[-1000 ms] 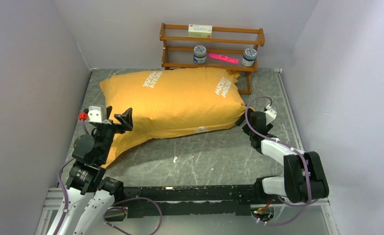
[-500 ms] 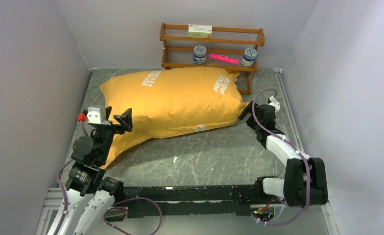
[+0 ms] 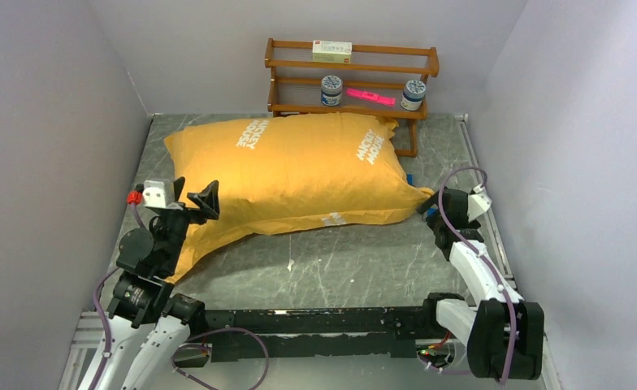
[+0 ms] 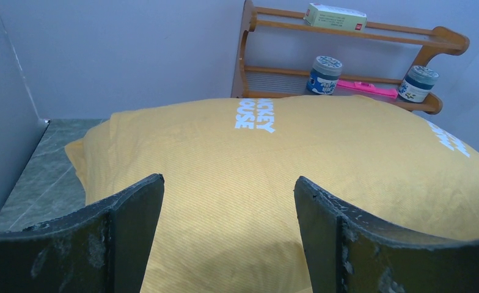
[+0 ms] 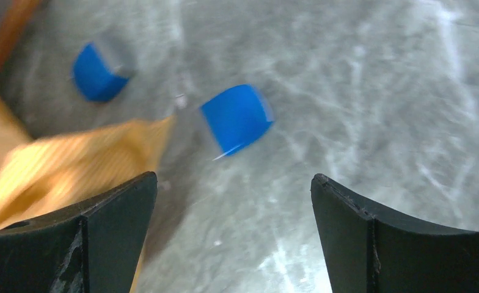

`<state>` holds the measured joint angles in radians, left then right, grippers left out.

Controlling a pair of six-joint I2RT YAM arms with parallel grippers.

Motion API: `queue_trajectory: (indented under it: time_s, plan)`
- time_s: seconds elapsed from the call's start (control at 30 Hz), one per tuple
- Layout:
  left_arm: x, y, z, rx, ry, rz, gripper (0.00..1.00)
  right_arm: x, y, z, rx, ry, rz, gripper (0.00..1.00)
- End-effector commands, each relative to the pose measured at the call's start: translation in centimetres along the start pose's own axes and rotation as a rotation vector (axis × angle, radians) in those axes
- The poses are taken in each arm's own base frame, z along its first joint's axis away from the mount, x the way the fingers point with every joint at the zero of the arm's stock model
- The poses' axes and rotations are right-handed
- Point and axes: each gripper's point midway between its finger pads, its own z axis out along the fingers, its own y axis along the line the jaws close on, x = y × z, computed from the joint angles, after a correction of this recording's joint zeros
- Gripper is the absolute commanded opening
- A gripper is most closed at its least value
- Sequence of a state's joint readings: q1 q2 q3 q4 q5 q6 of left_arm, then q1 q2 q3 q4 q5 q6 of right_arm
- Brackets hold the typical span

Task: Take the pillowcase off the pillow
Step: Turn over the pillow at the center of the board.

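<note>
Left gripper point(image 4: 228, 189): we are holding it spread before the pillowcase point(image 3: 291, 171).
Right gripper point(image 5: 234, 180): spread, empty.
Blue blocks point(image 5: 237, 118): our right wrist view is showing both, toward 11 o'clock.

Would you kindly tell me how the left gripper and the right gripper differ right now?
The left gripper is at the pillowcase's left end, the right gripper by its right corner. The left gripper faces orange fabric; the right gripper faces table and blue blocks. Both are open.
</note>
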<state>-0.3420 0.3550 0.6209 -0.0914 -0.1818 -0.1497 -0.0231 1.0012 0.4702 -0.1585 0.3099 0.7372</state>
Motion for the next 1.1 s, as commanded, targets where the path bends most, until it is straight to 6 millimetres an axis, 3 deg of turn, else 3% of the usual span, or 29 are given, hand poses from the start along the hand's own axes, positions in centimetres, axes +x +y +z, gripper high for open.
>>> queue_trajectory:
  time_s: [0.0, 0.2, 0.4, 0.63, 0.93, 1.07]
  plan:
    - [-0.6, 0.0, -0.2, 0.001, -0.029, 0.016, 0.83, -0.2, -4.5, 1.0, 0.222, -0.015, 0.081, 0.99]
    - [-0.8, -0.1, -0.3, 0.004, -0.034, 0.016, 0.83, -0.9, -7.5, 1.7, 0.432, -0.016, 0.036, 1.0]
    - [-0.8, -0.2, -0.4, 0.009, -0.035, 0.018, 0.83, -1.1, -7.4, 2.9, 0.442, -0.008, -0.02, 0.99]
    - [-0.8, -0.1, -0.4, 0.004, -0.036, 0.023, 0.83, -0.5, -4.0, 6.1, 0.329, 0.061, -0.012, 0.96]
    - [-0.7, -0.1, -0.4, 0.002, -0.031, 0.027, 0.83, -1.0, 4.3, 10.3, 0.068, 0.131, 0.102, 0.93]
    - [-0.5, 0.0, -0.3, -0.001, -0.025, 0.027, 0.83, -1.6, 5.7, 11.1, 0.055, 0.141, 0.085, 0.93]
